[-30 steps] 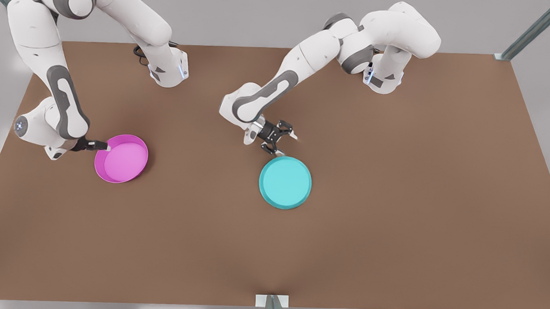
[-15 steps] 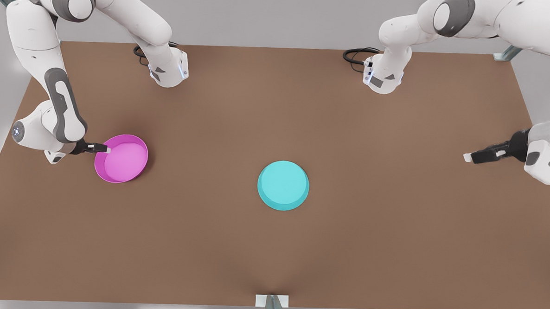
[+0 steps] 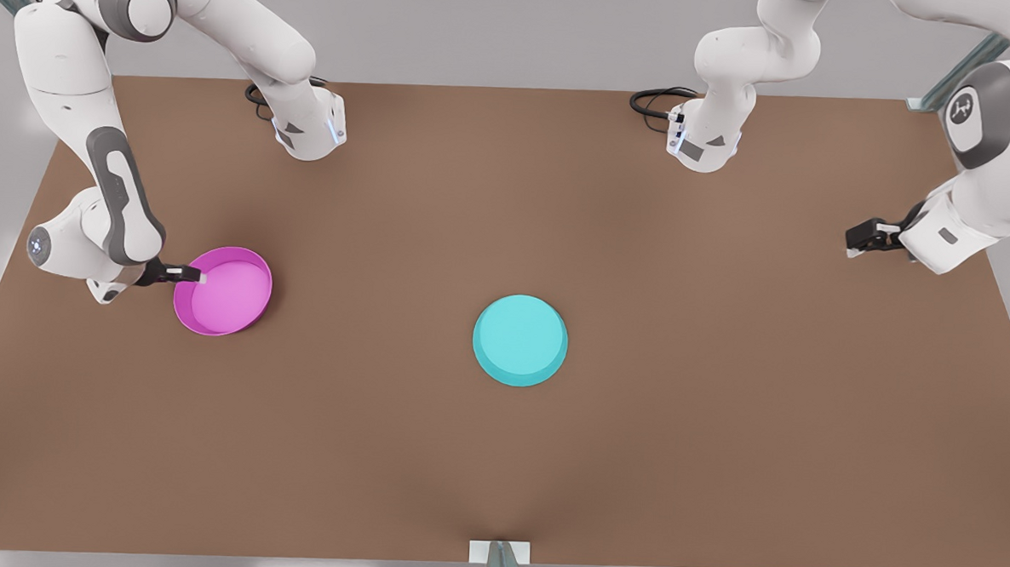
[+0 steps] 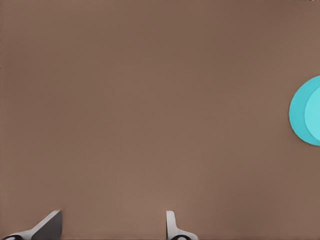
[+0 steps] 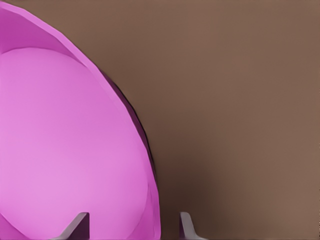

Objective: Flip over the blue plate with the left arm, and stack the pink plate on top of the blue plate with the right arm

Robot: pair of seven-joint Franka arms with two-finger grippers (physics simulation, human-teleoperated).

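The blue plate (image 3: 520,339) lies upside down near the table's middle, flat bottom up; its edge (image 4: 307,110) also shows far off in the left wrist view. My left gripper (image 3: 855,241) hovers open and empty over bare table at the front view's right, fingertips spread (image 4: 111,227). The pink plate (image 3: 223,292) sits upright at the front view's left. My right gripper (image 3: 192,276) is at its near-arm rim, open, with the rim (image 5: 150,200) between the two fingertips (image 5: 132,227).
The brown table (image 3: 721,412) has both arm bases at its far edge (image 3: 307,130) (image 3: 703,143), each with a black cable. A small metal post (image 3: 500,560) stands at the near edge. A wide stretch of table separates the two plates.
The left arm pulled away from the blue plate to the front view's right side and then drew back slightly. The blue plate settled flat. The right gripper stayed at the pink plate's rim.
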